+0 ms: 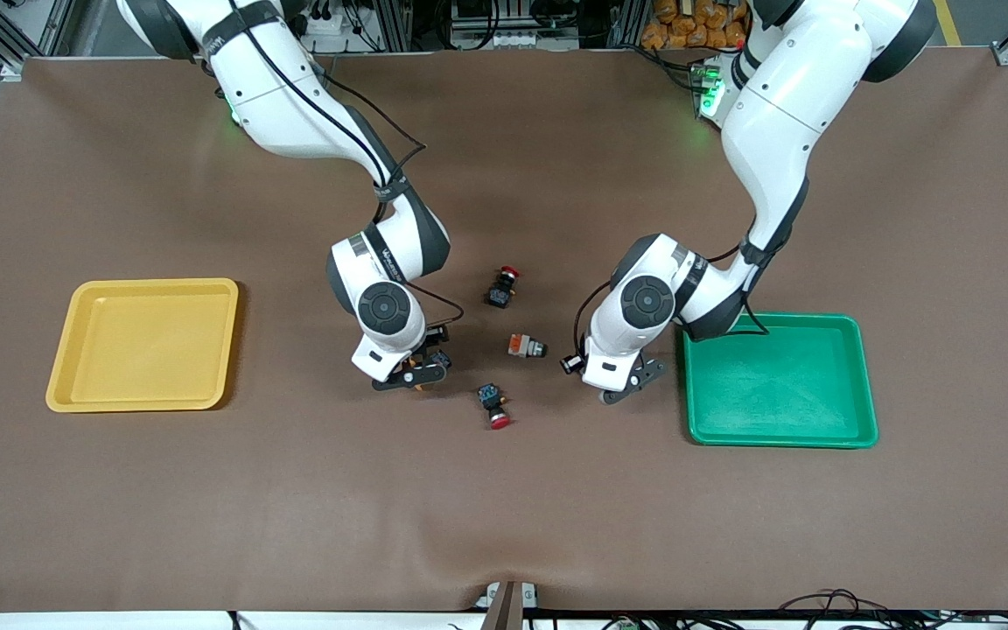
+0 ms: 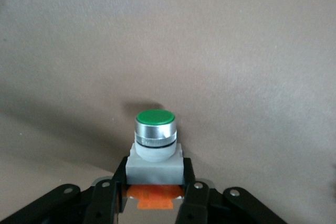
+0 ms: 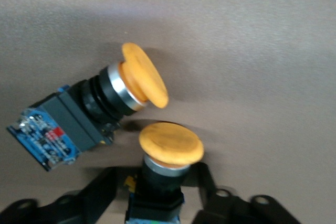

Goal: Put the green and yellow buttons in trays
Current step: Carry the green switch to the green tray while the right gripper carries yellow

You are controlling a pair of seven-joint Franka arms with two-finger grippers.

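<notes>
My left gripper [image 1: 631, 385] is low over the table beside the green tray [image 1: 775, 385], shut on a white-bodied green button [image 2: 155, 129] with an orange block; in the left wrist view [image 2: 155, 179] its fingers [image 2: 188, 182] press both sides of the body. My right gripper [image 1: 412, 376] is low over the table between the yellow tray [image 1: 145, 346] and the loose buttons. In the right wrist view [image 3: 157, 182] it is open, with its fingers either side of an upright yellow button [image 3: 170, 144]. A second yellow button [image 3: 105, 108] lies on its side against it. Another green button [image 1: 527, 346] lies mid-table.
Two black-bodied red-capped buttons lie between the grippers, one [image 1: 502, 287] farther from the front camera and one [image 1: 493, 406] nearer. Both trays hold nothing. Brown mat surrounds everything.
</notes>
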